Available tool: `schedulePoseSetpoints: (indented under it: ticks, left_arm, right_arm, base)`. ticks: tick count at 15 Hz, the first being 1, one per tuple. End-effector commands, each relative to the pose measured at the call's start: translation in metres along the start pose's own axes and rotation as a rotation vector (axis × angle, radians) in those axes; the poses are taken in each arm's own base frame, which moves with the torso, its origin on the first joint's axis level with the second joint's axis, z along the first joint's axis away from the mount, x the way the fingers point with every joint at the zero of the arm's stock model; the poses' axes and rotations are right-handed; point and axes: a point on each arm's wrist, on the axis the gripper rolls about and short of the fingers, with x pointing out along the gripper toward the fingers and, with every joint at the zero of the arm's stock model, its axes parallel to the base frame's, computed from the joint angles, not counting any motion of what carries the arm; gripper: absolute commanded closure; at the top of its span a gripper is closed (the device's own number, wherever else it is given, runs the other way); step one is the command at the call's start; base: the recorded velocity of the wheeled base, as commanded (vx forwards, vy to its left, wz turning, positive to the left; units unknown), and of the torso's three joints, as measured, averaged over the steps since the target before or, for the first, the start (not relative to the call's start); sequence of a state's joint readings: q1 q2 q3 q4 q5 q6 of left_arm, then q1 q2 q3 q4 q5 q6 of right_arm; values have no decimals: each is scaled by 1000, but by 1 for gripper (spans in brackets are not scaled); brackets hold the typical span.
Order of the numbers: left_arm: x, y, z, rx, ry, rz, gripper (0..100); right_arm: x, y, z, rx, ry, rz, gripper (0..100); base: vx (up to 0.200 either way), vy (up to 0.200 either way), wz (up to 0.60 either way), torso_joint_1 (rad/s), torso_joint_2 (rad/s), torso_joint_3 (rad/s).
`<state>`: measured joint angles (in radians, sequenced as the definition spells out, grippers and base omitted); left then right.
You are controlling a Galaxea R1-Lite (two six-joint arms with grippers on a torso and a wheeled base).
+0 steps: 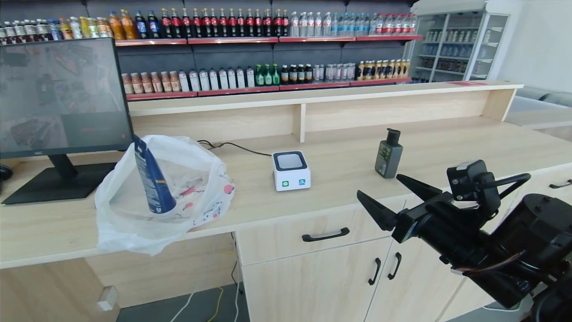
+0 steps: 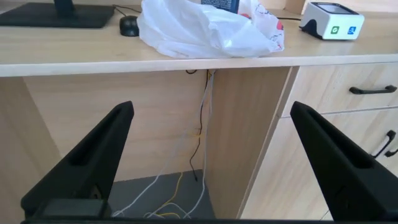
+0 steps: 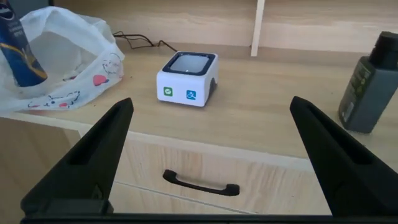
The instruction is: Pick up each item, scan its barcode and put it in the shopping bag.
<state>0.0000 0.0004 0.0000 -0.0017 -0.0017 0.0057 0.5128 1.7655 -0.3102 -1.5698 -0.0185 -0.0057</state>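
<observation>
Bottle (image 1: 388,154) upright on surface (image 1: 339,134), right of scanner (image 1: 291,170), ungrasped | tube (image 1: 153,176) already in shopping bag (image 1: 196,201) | right jaws spread, short of bottle; left jaws spread, low | step judged: pick bottle | next: close on body, show barcode to scanner

Blue tube (image 1: 152,179) leans in the white shopping bag (image 1: 206,197); scanner (image 1: 291,171) and upright grey bottle (image 1: 389,154) stand rightward.

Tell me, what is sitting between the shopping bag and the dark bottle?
The small white scanner sits between the shopping bag and the dark bottle, on the wooden counter, seen in the head view.
</observation>
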Motion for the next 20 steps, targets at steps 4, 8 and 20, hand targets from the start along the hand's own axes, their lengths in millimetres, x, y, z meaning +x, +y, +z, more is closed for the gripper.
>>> schedulePoseSetpoints:
  ticks: [4, 8, 20]
  left_arm:
    - [0, 0, 0, 0, 0, 0, 0]
    - [0, 0, 0, -1, 0, 0, 0]
    - [0, 0, 0, -1, 0, 0, 0]
  right_arm:
    - [0, -9, -2, 6, 9, -34, 0]
    - [-11, -14, -5, 7, 35, -57, 0]
    - [-13, -11, -27, 39, 135, -49, 0]
  base:
    - [0, -200, 0, 7, 6, 4]
    - [0, -200, 0, 6, -2, 4]
    - [183, -200, 0, 4, 5, 2]
